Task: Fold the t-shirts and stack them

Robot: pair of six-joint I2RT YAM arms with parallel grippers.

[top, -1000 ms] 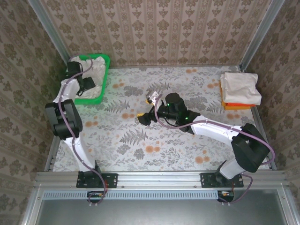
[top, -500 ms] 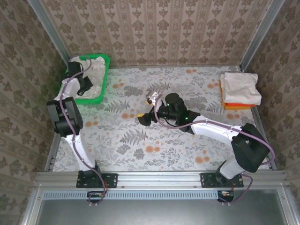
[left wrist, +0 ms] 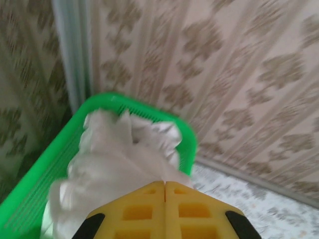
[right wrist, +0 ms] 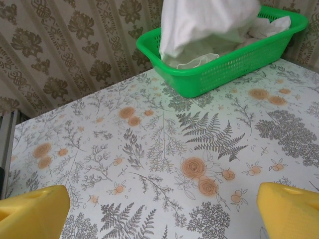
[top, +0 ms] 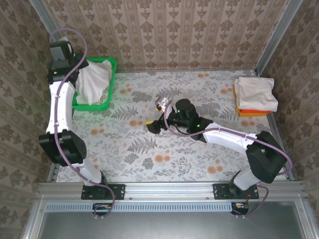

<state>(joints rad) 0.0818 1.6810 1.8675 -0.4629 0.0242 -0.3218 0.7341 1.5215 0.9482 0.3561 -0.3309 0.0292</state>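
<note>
Cloth hangs from the raised left gripper (top: pixel 74 67) in the top external view: an off-white t-shirt (top: pixel 93 79) drapes in a loose bunch from the fingers down into the green basket (top: pixel 97 104) at the far left corner of the table (top: pixel 149 159). Well apart, at the far right corner, a folded off-white shirt (top: pixel 255 92) lies on an orange shirt (top: pixel 245 112) as the stack. The right gripper (top: pixel 155 114) hovers over the middle of the table with its fingers spread and nothing between them. In the left wrist view the two yellow fingers (left wrist: pixel 144 211) are pressed flat together, and the white fabric comes out right at their tips, so the claw is pinching a thin fold of the shirt; the rest of it spills crumpled toward the basket rim below. In the right wrist view the yellow fingers (right wrist: pixel 30 214) stand wide apart at the bottom corners with bare floral table between them, and across the table the lifted shirt dangles above the basket, where more pale cloth (right wrist: pixel 271 27) lies inside. The shirt looks light, limp and unlikely to slip, but it will sag, twist and swing from a single pinch, and its lower part may drag on the mesh rim or pull other cloth along. It would probably handle best with a second hold at a shoulder seam or along the hem, so it can be spread flat on the open table before folding.
</note>
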